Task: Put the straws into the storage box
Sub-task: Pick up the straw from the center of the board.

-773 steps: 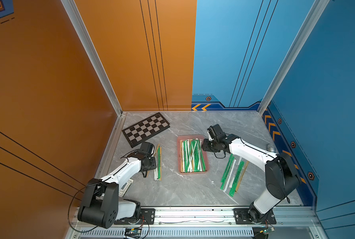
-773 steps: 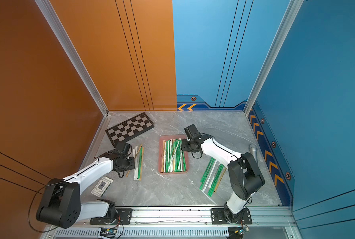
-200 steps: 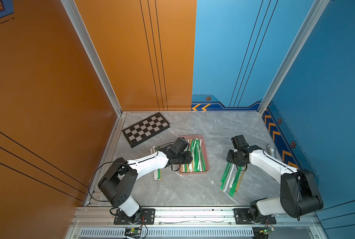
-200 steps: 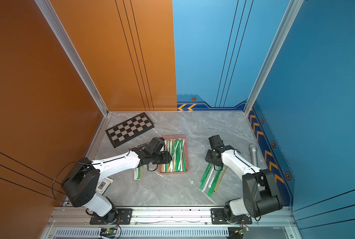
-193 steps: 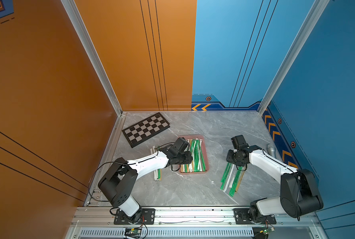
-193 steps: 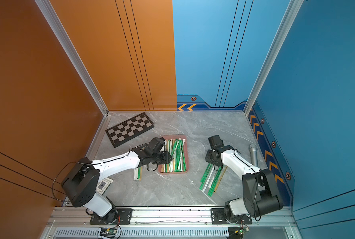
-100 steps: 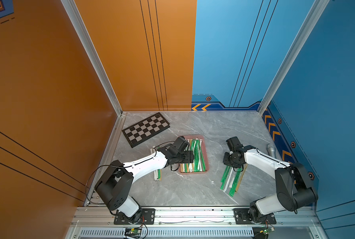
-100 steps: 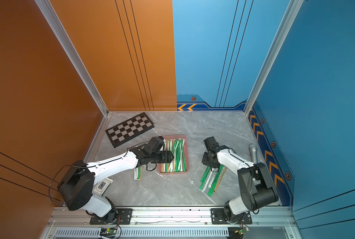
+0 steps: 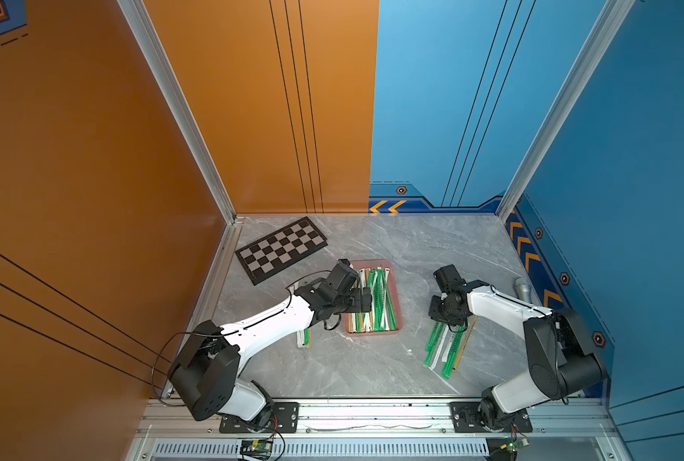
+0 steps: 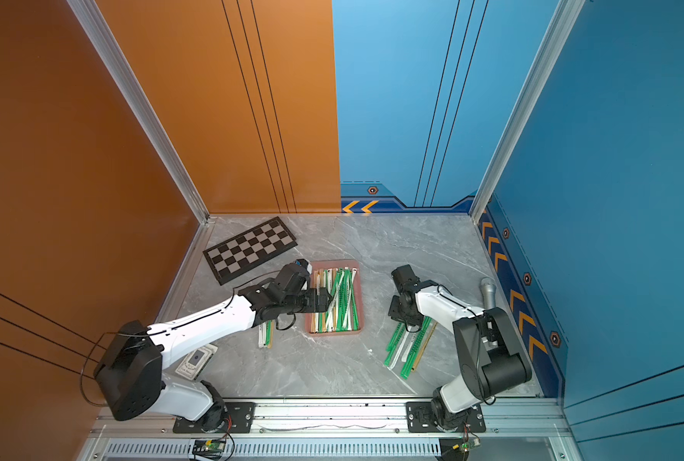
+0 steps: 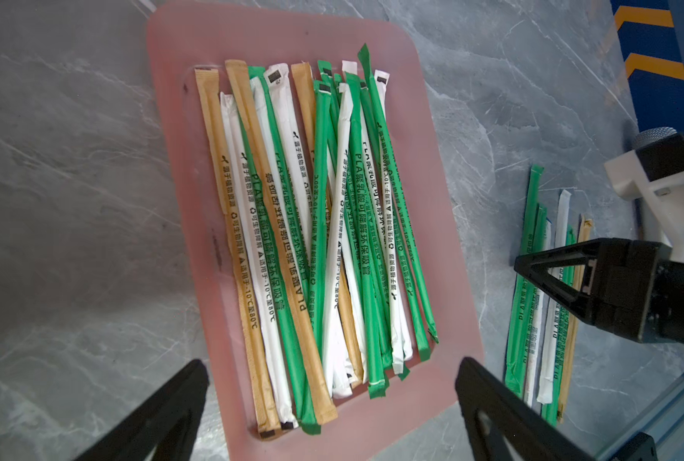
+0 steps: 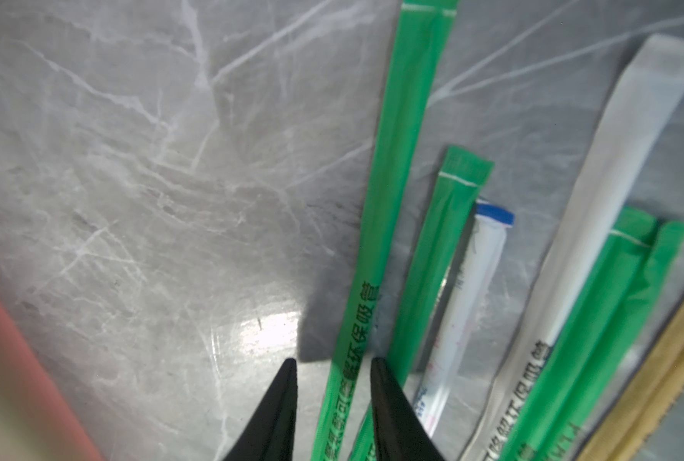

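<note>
Flat printed straws (image 11: pixel 312 219) fill the rounded pink storage box (image 11: pixel 172 99) below the wide-open left gripper (image 11: pixel 332 363). The right wrist view alone shows the right gripper (image 12: pixel 332 361) narrowly parted astride a green straw (image 12: pixel 404 119).

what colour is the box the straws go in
The box is pink, clearest in the left wrist view.

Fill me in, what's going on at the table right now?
Wrapped green, white and tan straws are going into the shallow pink plastic storage tray, which already holds most of them. The left gripper hangs open and empty over it. The right gripper is down at a loose bunch on the grey marble tabletop, jaws either side of one green straw, not yet clamped. A few more straws lie by the left arm.
</note>
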Robot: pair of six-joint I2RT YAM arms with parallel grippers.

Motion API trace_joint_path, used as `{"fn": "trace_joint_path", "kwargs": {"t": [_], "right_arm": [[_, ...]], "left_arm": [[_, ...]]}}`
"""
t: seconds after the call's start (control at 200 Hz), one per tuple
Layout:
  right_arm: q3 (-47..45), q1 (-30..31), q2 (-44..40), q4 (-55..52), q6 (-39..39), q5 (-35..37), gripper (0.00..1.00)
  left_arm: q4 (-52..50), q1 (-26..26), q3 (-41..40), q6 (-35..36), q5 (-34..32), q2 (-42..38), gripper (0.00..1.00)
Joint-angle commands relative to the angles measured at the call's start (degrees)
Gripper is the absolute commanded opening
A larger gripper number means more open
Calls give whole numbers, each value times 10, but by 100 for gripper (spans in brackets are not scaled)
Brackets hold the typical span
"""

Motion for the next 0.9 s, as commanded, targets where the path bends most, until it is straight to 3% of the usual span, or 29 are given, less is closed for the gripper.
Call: {"fn": "trace_joint_path", "kwargs": {"t": [0.0,0.38,0.896], "right_arm": [[10,6,13,0,4,8,33],[21,15,37,1,3,11,13],[132,58,-56,-19,30,5,4]], "left_arm": [[-13,10,-17,9,-30,-29,99],[-36,69,-77,8,-60,-123,99],[-94,177,-154,15,-57,-217,99]]}}
